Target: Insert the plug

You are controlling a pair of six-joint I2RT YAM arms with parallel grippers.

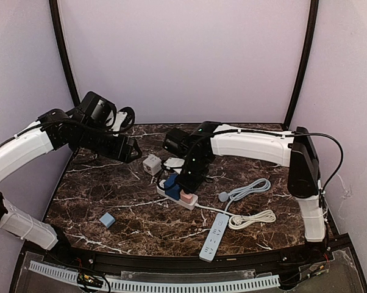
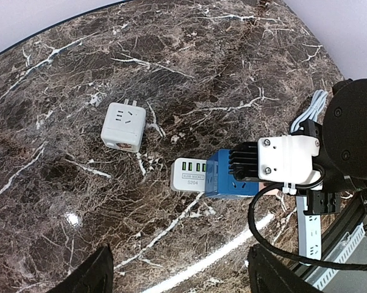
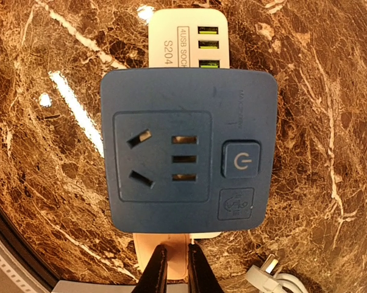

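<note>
A white power strip lies mid-table with green USB ports at its end. A blue plug block with a socket face and power button sits on it. A pink plug block sits right beside the blue one. My right gripper hangs over the pink block, its fingers almost together and gripping nothing I can see. In the top view it stands over the strip. My left gripper is open, hovering left of the strip and holding nothing.
A white cube adapter lies left of the strip. A pale blue cube sits near the front left. A second white strip, a coiled white cable and a grey plug lie to the right.
</note>
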